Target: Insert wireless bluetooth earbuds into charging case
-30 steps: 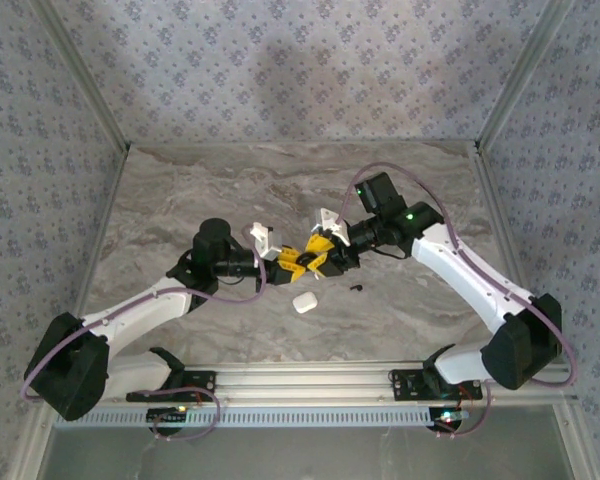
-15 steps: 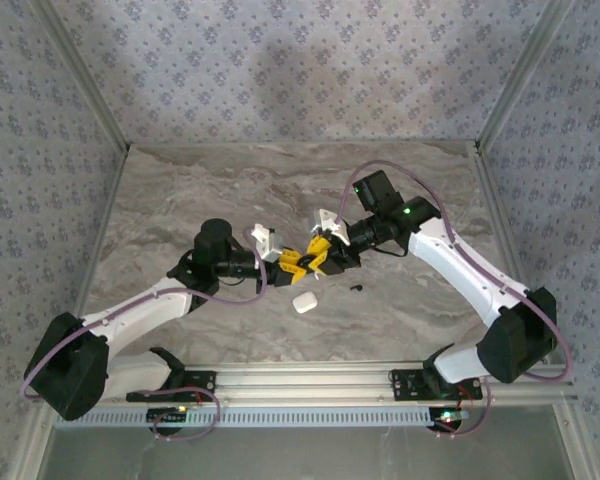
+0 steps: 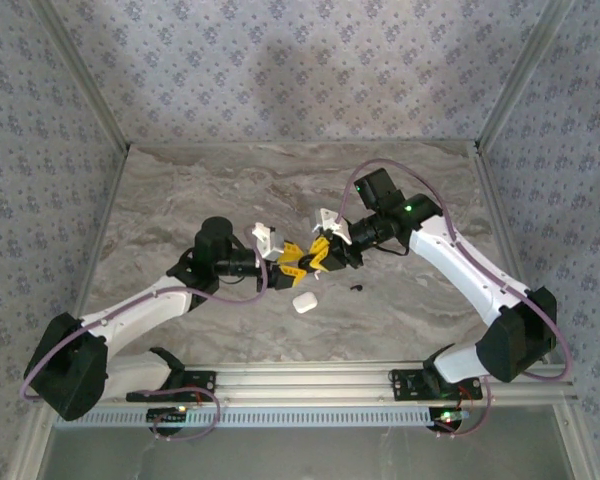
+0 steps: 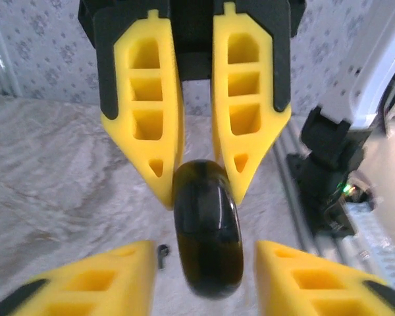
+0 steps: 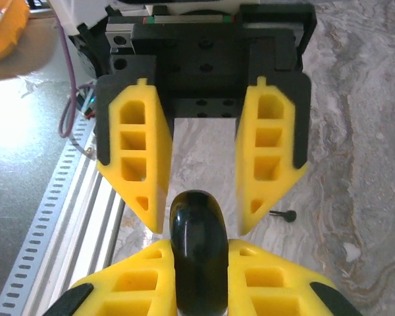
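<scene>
Top external view, items by size.

1. Table [image 3: 180,190]: marbled top, carrying all below.
2. Left end effector [image 3: 292,264] and right end effector [image 3: 316,254]: tip to tip over mid-table, above the surface.
3. Black round disc [image 4: 207,227]: on edge between the two.
   - Right wrist view: the right end effector's own yellow fingers [image 5: 141,276] press both faces of the disc, a closed grip.
   - Left wrist view: the left end effector's fingers [image 4: 112,273] stand open, their tips just beside the disc on either side.
4. Charging case [image 3: 303,302]: on the table, to the near side of the meeting point and about midway between the arms. Its long axis runs roughly left to right, and the lid is shut.
5. Small black piece [image 3: 357,288]: right of the case, well apart from it.

Judgement: the left end effector is empty, so it seems freer to descend nearward to the case.
</scene>
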{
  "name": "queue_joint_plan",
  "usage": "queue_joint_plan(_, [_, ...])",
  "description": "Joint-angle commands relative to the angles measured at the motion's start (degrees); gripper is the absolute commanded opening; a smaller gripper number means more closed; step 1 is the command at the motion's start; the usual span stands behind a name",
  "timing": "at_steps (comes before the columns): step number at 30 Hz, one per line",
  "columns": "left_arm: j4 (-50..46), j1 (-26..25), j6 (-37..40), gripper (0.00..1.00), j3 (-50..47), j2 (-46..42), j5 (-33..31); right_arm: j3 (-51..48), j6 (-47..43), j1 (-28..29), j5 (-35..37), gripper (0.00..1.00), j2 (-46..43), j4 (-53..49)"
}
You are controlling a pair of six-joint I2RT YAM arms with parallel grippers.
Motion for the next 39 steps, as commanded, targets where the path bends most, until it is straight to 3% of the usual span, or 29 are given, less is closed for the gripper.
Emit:
queue_joint_plan(1, [-7.5, -0.2, 5.1, 0.55, 3.3, -1.9, -3.1, 1.6, -0.9, 0.5, 7.4, 0.13, -1.7, -2.3])
queue_joint_plan(7, [-12.4, -0.3, 8.1, 0.57, 5.0, -1.3, -2.8, 0.5, 0.0, 3.2, 14.3, 0.13, -4.3, -0.7])
queue_joint_plan(22, [-12.7, -0.9, 8.5, 0.56, 5.9, -0.2, -0.2, 1.6, 1.0, 6.8, 13.6, 0.13, -3.1, 1.2])
queue_joint_plan(39, [-13.0, -1.3, 8.8, 0.41, 5.5, 0.3, -0.1, 1.3, 2.4, 7.4, 11.5, 0.14, -2.6, 3.0])
